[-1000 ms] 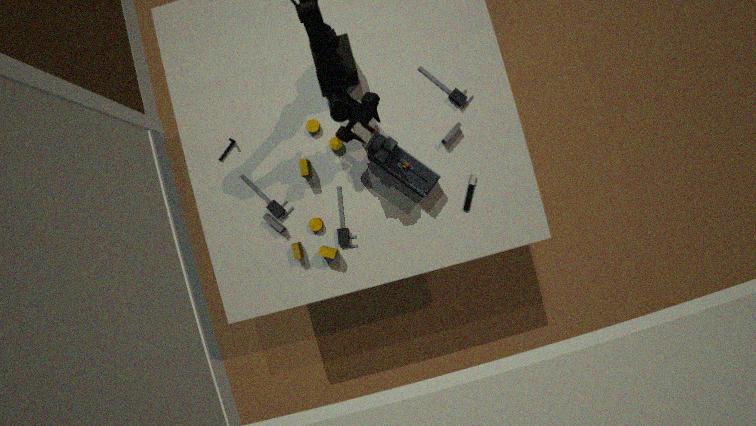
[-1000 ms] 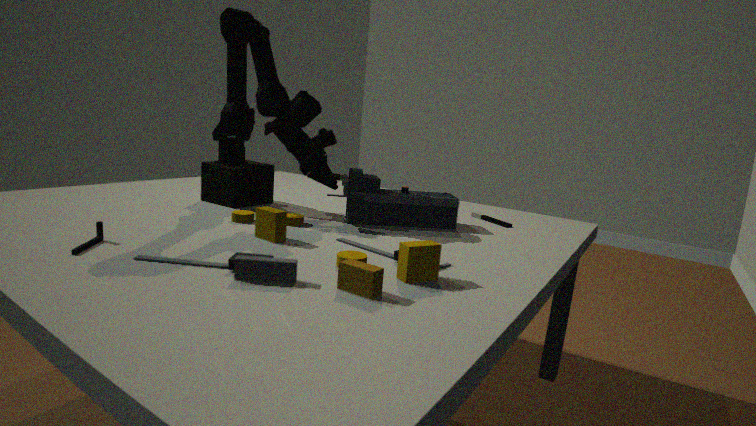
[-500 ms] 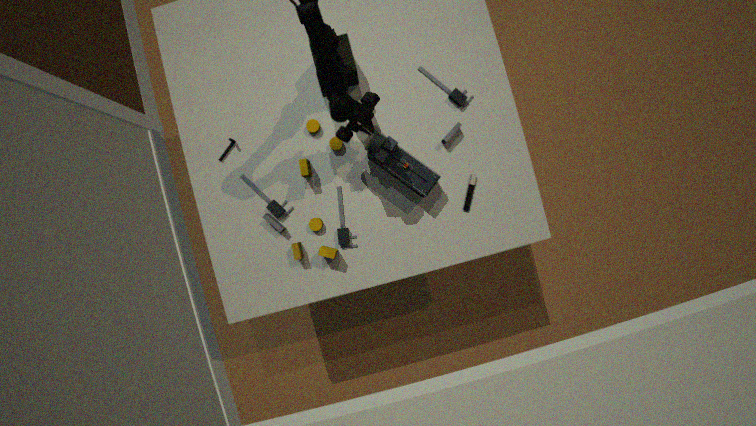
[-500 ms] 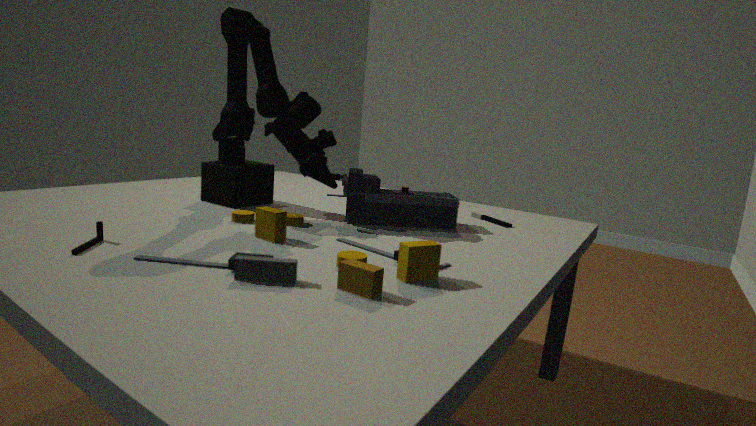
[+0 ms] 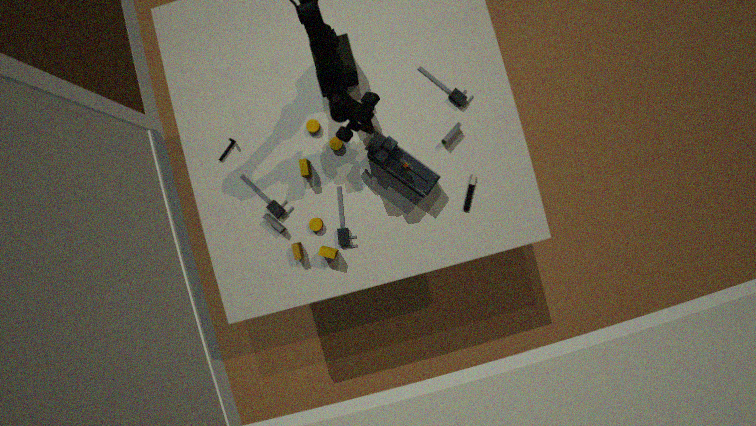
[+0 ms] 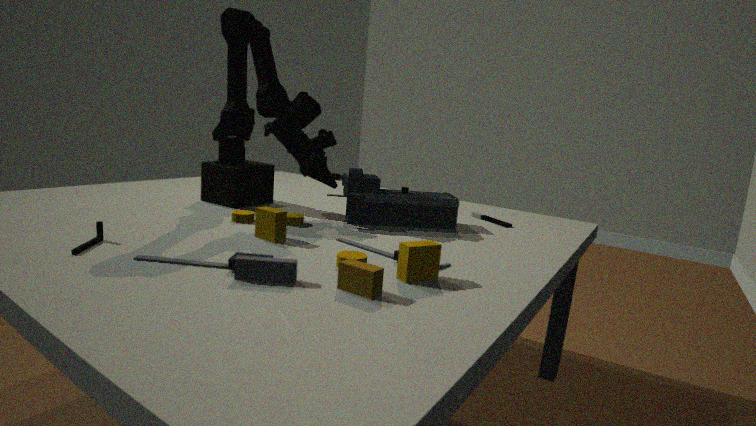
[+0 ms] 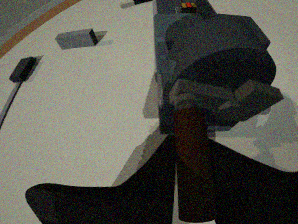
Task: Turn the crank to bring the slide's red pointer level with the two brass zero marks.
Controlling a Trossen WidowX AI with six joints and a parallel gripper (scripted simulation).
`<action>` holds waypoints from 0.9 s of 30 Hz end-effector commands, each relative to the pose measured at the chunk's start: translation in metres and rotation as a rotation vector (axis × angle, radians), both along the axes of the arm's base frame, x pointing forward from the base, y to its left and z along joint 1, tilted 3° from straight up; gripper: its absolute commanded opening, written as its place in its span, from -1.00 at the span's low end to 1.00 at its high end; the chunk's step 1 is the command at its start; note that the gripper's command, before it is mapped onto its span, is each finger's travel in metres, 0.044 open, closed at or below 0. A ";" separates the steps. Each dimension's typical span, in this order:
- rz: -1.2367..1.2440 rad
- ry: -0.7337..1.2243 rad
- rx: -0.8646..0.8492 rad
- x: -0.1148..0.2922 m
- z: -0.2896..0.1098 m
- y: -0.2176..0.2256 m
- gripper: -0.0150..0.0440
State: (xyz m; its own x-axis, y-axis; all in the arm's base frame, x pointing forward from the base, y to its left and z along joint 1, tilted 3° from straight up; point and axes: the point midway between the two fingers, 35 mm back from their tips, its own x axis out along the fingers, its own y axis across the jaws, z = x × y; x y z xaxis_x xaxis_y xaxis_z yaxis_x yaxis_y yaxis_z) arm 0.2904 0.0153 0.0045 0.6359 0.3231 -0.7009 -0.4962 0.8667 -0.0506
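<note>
Tool (image 7: 193, 169) clamped on crank handle (image 7: 192, 156); white table (image 6: 222, 338), brown floor (image 6: 661, 317).

In the wrist view the rear parts of the gripper's fingers are cut off by the lower edge, and the dark handle (image 7: 193, 163) runs down between the black fingers. The red pointer (image 7: 189, 6) is a small blur near the top; the brass marks cannot be made out. In the top view the arm (image 5: 328, 52) leaves the upper edge.
</note>
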 end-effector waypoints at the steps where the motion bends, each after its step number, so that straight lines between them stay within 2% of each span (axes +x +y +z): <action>1: 0.004 -0.004 -0.004 0.000 0.002 0.000 -0.49; 27: 0.004 -0.004 -0.004 0.003 0.014 -0.006 -0.49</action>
